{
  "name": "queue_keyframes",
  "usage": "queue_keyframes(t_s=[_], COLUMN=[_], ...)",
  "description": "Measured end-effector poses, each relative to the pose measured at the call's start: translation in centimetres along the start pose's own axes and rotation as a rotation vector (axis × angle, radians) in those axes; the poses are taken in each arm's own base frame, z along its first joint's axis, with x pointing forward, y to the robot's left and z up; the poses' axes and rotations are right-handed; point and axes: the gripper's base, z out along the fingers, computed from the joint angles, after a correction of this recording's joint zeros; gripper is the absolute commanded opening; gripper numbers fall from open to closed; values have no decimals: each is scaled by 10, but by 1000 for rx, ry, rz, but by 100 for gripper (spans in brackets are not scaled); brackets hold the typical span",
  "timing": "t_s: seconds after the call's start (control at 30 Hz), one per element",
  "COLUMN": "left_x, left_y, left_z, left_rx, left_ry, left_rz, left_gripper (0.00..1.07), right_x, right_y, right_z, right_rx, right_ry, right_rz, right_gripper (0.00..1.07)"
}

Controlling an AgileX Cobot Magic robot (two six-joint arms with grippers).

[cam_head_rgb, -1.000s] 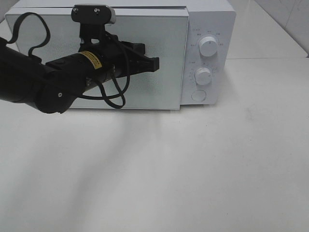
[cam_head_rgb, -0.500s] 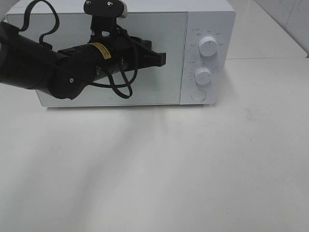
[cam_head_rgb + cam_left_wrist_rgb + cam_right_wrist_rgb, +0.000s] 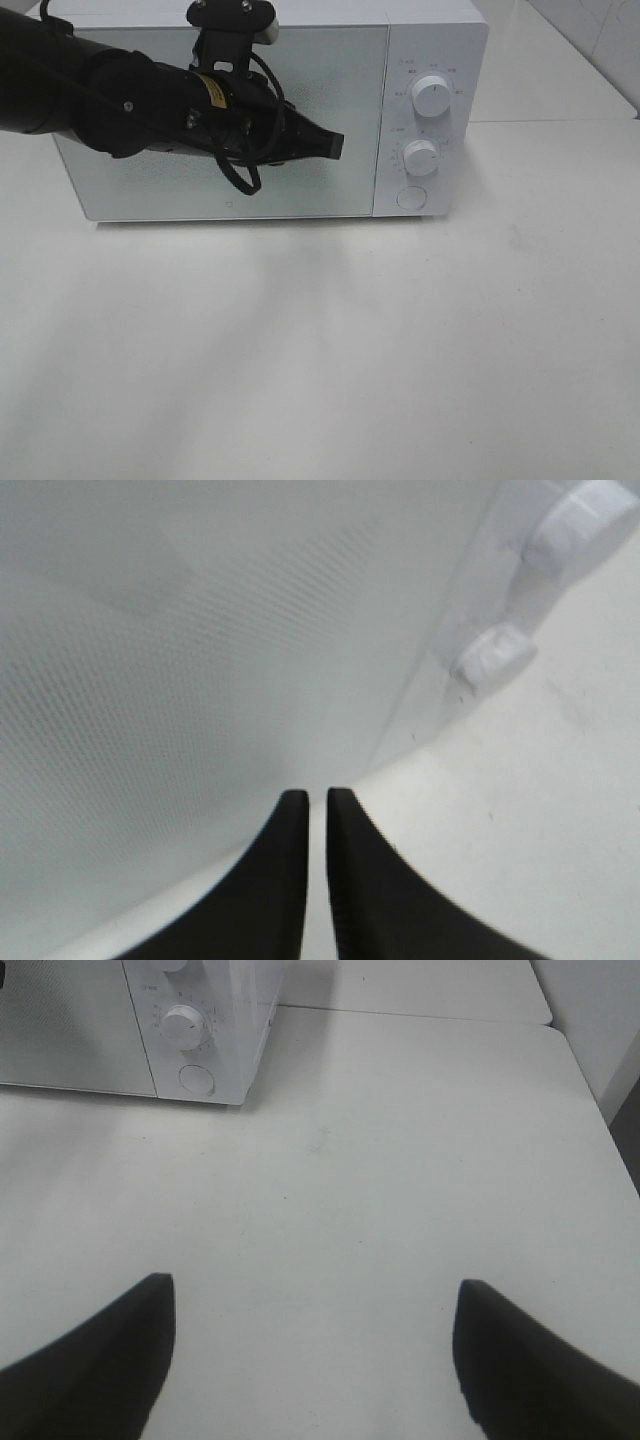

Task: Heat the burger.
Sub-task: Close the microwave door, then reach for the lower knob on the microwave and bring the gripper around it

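The burger is hidden from every view. The white microwave [image 3: 340, 90] stands at the back of the table with its door flush and closed. My left gripper [image 3: 335, 145] hangs just in front of the door's right half, near the control panel. In the left wrist view its black fingertips [image 3: 295, 810] stand almost together, only a thin slit between them, holding nothing, close to the dotted door [image 3: 200, 630]. My right gripper [image 3: 315, 1360] shows only in its own wrist view, open and empty above the bare table, well back from the microwave [image 3: 230, 1020].
The control panel carries an upper knob [image 3: 431, 95], a lower knob [image 3: 421, 157] and a round button [image 3: 411, 197]. The white table [image 3: 320, 350] spreads in front of the microwave. A table seam and edge run at the right [image 3: 560, 1030].
The microwave door has swung from ajar to fully closed. My left arm has moved back and to the right along with it, ending close to the door.
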Motion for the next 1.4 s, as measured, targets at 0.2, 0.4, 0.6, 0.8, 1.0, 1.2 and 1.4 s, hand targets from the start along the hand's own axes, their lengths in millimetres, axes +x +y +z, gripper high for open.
queue_keyframes(t_s=[0.2, 0.4, 0.6, 0.8, 1.0, 1.2, 1.4], left_x=[8, 13, 11, 8, 7, -3, -9], left_y=[-8, -9, -11, -10, -5, 21, 76], left_z=[-15, -37, -67, -97, -128, -153, -188], left_rx=[6, 2, 2, -12, -54, -109, -143], left_ry=[173, 349, 473, 561, 649, 628, 596], left_rz=[6, -19, -19, 18, 69, -2, -175], left_gripper=[91, 100, 100, 100, 100, 100, 100], right_x=[0, 0, 0, 0, 0, 0, 0], right_y=[0, 0, 0, 0, 0, 0, 0], right_z=[0, 0, 0, 0, 0, 0, 0], right_rx=[0, 0, 0, 0, 0, 0, 0], right_ry=[0, 0, 0, 0, 0, -1, -1], right_rz=[0, 0, 0, 0, 0, 0, 0], right_gripper=[76, 76, 76, 76, 76, 76, 76])
